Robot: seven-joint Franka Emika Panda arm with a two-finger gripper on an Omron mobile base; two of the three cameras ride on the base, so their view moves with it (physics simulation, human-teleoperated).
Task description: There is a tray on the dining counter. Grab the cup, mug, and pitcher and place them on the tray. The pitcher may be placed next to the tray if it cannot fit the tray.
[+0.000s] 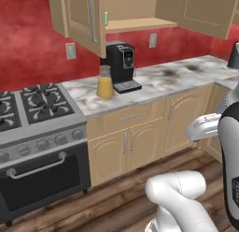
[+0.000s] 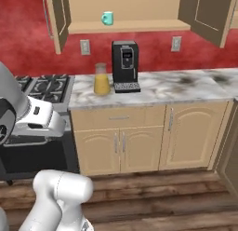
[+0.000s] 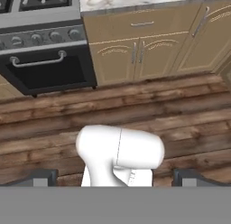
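The pitcher (image 1: 105, 82) (image 2: 101, 80), a clear carafe of orange liquid with a tan lid, stands on the marble kitchen worktop just left of a black coffee machine. The teal mug (image 2: 108, 18) (image 1: 106, 19) sits on the shelf of the open wall cabinet above it, and in the left base view a cabinet door hides most of it. My gripper (image 3: 115, 178) hangs well back from the worktop and points down at the wooden floor. It is open, its fingertips (image 3: 45, 177) far apart with nothing between them. The cup, the tray and the dining counter are out of view.
The black coffee machine (image 1: 120, 62) (image 2: 125, 62) stands against the red wall. A gas stove with an oven (image 1: 32, 128) (image 3: 45, 65) is left of the worktop. Wall cabinet doors (image 1: 84, 20) (image 2: 207, 16) hang open. Lower cabinets (image 2: 121, 141) front the wooden floor.
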